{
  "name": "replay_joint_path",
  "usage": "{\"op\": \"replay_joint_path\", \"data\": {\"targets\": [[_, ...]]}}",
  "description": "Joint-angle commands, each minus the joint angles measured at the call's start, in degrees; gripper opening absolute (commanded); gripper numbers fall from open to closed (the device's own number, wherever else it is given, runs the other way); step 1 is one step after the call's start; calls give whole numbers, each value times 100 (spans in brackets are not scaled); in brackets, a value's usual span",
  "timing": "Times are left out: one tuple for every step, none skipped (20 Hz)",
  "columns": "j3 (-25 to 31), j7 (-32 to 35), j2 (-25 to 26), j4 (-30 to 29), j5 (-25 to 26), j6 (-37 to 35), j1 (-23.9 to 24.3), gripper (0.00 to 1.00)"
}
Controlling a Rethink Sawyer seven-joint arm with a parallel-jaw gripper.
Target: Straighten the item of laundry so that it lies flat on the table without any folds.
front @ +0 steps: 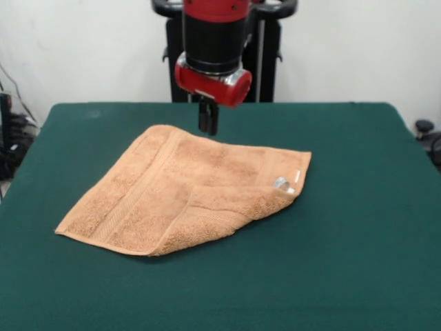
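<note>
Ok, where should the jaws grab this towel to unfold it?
Probably the folded-over corner lying near the middle, on the towel. That flap lies on top with its edge exposed toward the picture's left, so come from above there and peel it outward.

Lab — robot arm (213,48), green table (358,207), bare wall (358,48).
</note>
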State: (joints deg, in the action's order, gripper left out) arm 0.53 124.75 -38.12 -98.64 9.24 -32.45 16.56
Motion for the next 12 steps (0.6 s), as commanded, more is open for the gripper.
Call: {"op": "replay_joint_path", "data": {"targets": [[434,153,944,1347,-146,-727,-113,0],[425,176,1057,1443,-126,-677,-121,0],[423,182,1178,1579,-110,-650,-130,0],[410,208,1303,1670,-91,-584,-140,0],[405,214,1422,1754,-70,-508,-146,0],[403,235,1535,1800,-57,-397,-146,0],[396,283,1642,1863,-68,-315,-158,0],[379,323,1734,1884,-45,-180,-175,0],[362,394,1802,1861,-37,-40,-205,0],[337,473,1863,1832,-36,97,-229,0],[301,552,1903,1778,-14,241,-276,0],[273,588,1944,1769,9,324,-300,0]]}}
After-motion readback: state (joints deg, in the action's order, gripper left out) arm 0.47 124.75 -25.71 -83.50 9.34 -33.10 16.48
